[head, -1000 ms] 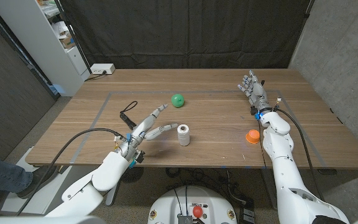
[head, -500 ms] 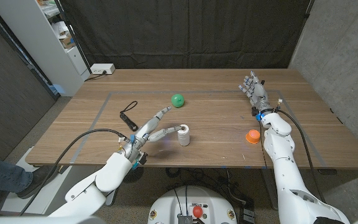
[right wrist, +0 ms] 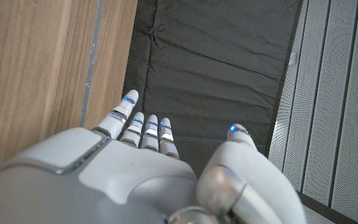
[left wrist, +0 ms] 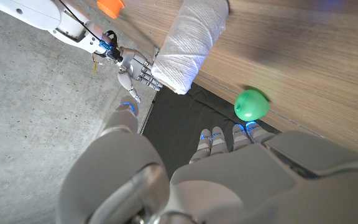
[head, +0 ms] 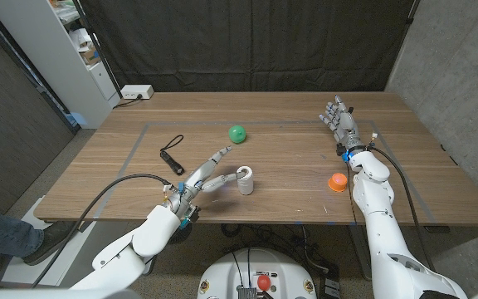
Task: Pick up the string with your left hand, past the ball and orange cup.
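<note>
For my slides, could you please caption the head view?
Left hand reaches, open, beside the string spool; green ball and orange cup sit apart.

This looks like a robotics lab or test room rather than a home: a plain wooden surface (head: 289,166) with a rectangle marked out on it in thin tape (head: 147,141) stands before a black curtain (head: 247,41) that hangs across the whole back, with bare grey concrete-like wall (head: 455,66) on one side. A white shelving unit (head: 73,50) holding loose equipment stands at the far left, a white power strip (head: 136,92) lies at the surface's back corner, and black cables (head: 106,195) trail from the robot's arms over the front edge.
</note>
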